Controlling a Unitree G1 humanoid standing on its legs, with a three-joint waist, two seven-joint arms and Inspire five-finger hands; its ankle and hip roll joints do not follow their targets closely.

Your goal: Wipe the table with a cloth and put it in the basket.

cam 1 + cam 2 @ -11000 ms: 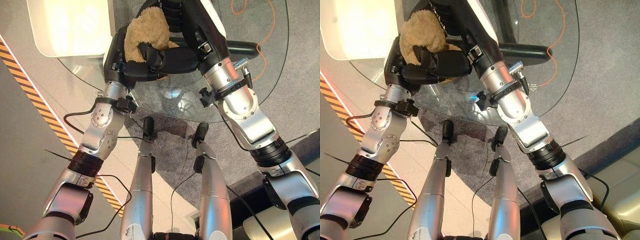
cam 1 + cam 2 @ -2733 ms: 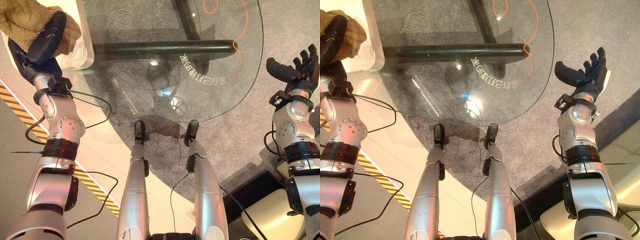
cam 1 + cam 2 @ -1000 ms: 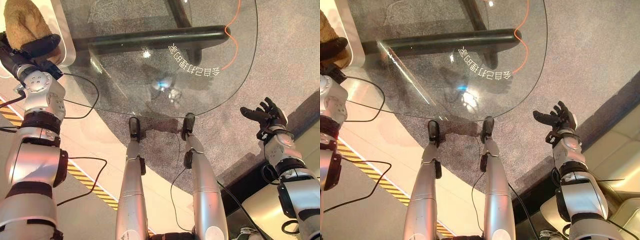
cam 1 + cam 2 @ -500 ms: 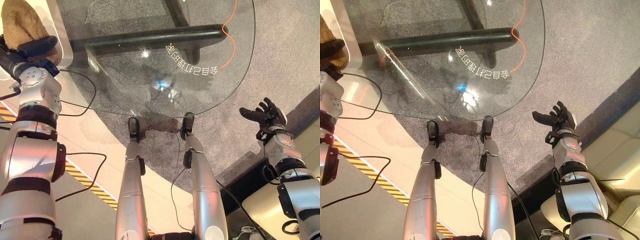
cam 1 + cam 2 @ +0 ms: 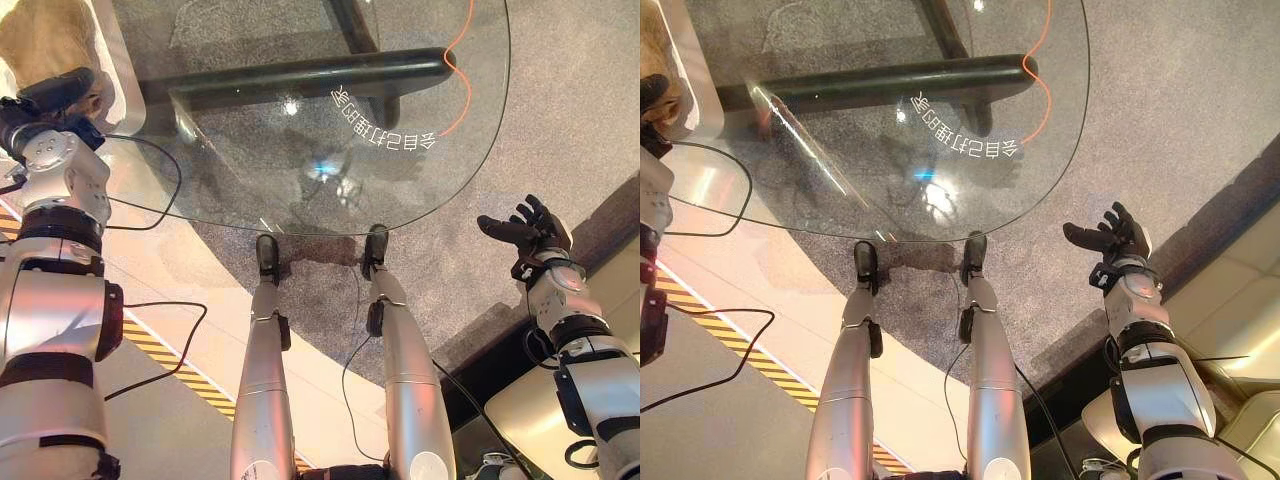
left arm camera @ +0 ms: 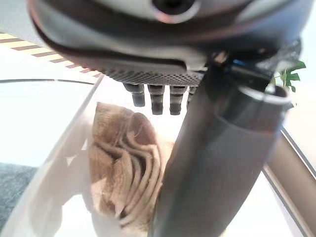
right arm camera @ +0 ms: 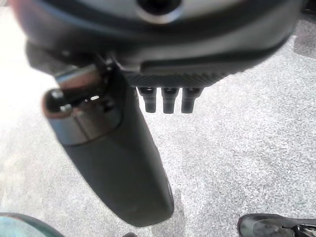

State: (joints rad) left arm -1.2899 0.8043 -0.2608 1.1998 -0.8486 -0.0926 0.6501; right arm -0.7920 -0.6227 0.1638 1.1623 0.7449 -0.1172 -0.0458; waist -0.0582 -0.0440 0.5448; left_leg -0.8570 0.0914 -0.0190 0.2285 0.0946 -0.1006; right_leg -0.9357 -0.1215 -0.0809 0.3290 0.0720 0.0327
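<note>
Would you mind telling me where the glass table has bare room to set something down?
The glass table is bare from its near rim to its rounded right edge. The far left is crowded: there the left hand hangs over the white basket, where the cloth lies.

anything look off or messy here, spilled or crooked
Nothing stands out. The tan cloth lies crumpled inside the white basket at the table's left edge, below the left hand. The glass table shows reflections, no spill that I can see. The right hand hangs open over the carpet, off the table.
</note>
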